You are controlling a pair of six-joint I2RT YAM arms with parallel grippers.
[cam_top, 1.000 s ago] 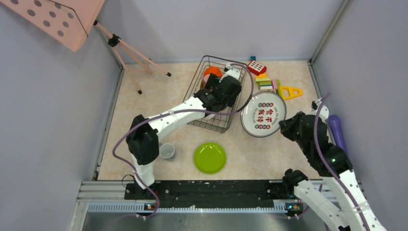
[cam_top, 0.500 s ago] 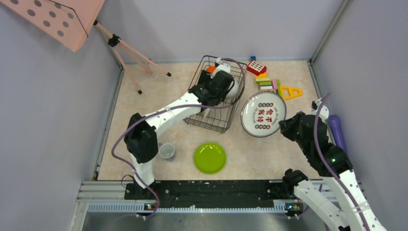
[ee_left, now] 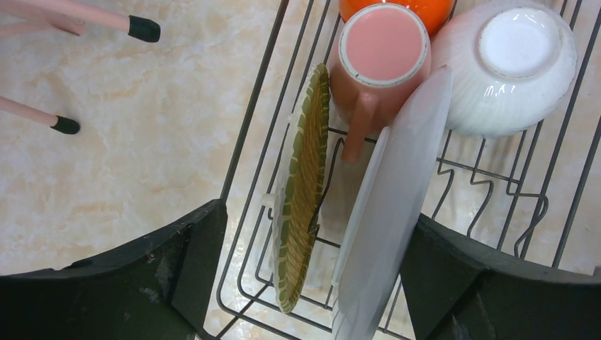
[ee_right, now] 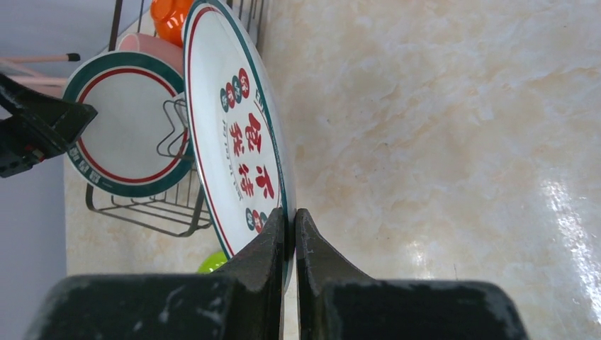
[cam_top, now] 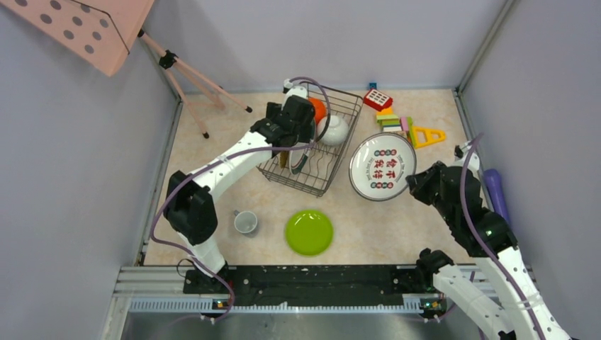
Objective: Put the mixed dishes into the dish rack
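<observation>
The dish rack [cam_top: 339, 164] stands at the back middle of the table. In it stand a woven straw mat [ee_left: 305, 191] and a white plate [ee_left: 390, 205] on edge, beside a pink cup [ee_left: 383, 49], an orange bowl [cam_top: 318, 110] and an upturned white bowl [cam_top: 333, 129]. My left gripper [ee_left: 319, 283] hangs open over the mat and plate, one finger on each side. My right gripper [ee_right: 293, 227] is shut on the rim of a large white plate [cam_top: 379, 166] with a green rim, tilted up just right of the rack. A lime-green plate [cam_top: 309, 232] and a small cup [cam_top: 246, 222] lie near the front.
Colourful toy blocks [cam_top: 397, 120] lie at the back right, behind the held plate. A pink tripod stand [cam_top: 191, 78] occupies the back left corner. A purple object [cam_top: 496, 191] lies along the right wall beside my right arm.
My left arm has swung from the rack's right side to its far left, uncovering the white bowl. The rack shifted slightly left. The right gripper has carried its plate a little left.
</observation>
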